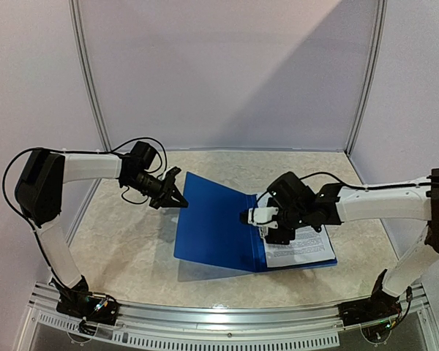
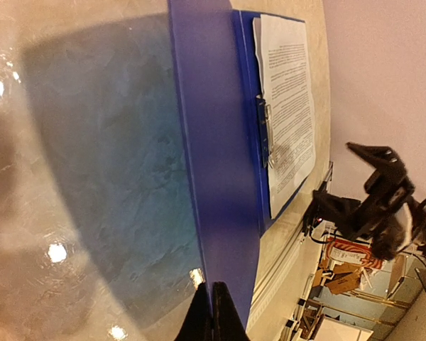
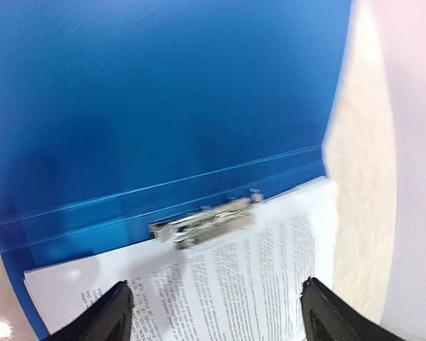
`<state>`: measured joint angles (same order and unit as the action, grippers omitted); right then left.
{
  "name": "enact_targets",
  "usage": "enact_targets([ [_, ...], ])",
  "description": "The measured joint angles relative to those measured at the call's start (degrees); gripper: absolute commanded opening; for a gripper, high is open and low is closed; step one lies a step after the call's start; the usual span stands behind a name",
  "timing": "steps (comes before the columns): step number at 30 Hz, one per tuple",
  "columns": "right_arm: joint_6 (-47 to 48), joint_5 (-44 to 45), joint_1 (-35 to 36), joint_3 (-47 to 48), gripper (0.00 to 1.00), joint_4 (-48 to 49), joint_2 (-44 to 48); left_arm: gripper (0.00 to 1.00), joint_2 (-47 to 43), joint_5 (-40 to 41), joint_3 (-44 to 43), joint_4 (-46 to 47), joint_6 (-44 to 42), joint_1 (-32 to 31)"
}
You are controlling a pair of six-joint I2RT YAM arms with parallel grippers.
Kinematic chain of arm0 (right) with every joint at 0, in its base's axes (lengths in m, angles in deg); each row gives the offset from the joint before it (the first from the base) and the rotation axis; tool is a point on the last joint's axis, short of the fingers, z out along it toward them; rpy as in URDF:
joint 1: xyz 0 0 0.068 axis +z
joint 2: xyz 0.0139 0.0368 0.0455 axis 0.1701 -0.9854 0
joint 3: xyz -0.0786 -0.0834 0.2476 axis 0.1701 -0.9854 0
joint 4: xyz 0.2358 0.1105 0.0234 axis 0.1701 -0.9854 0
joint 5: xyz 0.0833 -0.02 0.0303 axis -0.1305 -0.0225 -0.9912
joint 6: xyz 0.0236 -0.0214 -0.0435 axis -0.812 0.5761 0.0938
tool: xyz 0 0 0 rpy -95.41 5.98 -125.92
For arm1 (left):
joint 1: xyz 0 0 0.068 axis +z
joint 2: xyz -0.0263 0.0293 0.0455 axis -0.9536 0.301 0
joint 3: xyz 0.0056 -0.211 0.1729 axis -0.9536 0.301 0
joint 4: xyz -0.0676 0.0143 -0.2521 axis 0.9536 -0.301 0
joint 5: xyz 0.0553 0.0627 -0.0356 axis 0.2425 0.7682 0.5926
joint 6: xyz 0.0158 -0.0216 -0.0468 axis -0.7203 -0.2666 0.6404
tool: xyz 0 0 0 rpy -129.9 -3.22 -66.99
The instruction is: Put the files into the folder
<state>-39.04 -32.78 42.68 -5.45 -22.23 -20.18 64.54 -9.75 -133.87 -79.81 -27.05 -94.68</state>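
The dark-blue folder [image 1: 216,227] lies open. Its cover is lifted at the far left corner and slopes down to the spine. My left gripper [image 1: 178,197] is shut on that cover's edge, seen in the left wrist view [image 2: 214,288] with the cover [image 2: 220,142] running away from the fingers. The files [image 1: 301,250], white sheets with black text, lie on the folder's right half under the metal spine clip [image 3: 206,224]. My right gripper [image 1: 272,230] hovers open just above the files [image 3: 270,270], with one fingertip on each side [image 3: 214,288]. The clip [image 2: 264,131] and the files [image 2: 287,92] also show in the left wrist view.
The table [image 1: 124,241] has a beige marbled top, and grey-white walls enclose it at the back and sides. A metal rail [image 1: 227,322] runs along the near edge between the arm bases. The folder's near edge lies close to that rail.
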Motion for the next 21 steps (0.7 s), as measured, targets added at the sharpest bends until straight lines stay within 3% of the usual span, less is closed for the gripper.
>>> enact_targets([
  [3, -10.2, 0.2, -4.4, 3.6, 0.79, -1.7, 2.9, 0.00, 0.0, 0.0, 0.0, 0.0, 0.0, 0.0],
  [8, -36.1, -0.6, -24.1, 14.4, 0.70, -9.9, 1.9, 0.00, 0.0, 0.3, -0.1, -0.2, -0.2, 0.0],
  [12, -50.8, -1.7, -35.7, 13.9, 0.70, -16.2, -3.4, 0.02, 0.0, 0.6, -0.2, -0.5, -0.4, 0.0],
  [18, -59.8, -6.1, -39.1, 6.7, 0.70, -21.8, -9.9, 0.11, 0.0, 1.2, -0.3, -0.7, -0.8, 0.0],
  [21, -60.7, -9.0, -40.1, 6.5, 0.65, -21.7, -11.0, 0.20, 0.0, 1.3, -0.5, -0.7, -1.1, 0.0],
])
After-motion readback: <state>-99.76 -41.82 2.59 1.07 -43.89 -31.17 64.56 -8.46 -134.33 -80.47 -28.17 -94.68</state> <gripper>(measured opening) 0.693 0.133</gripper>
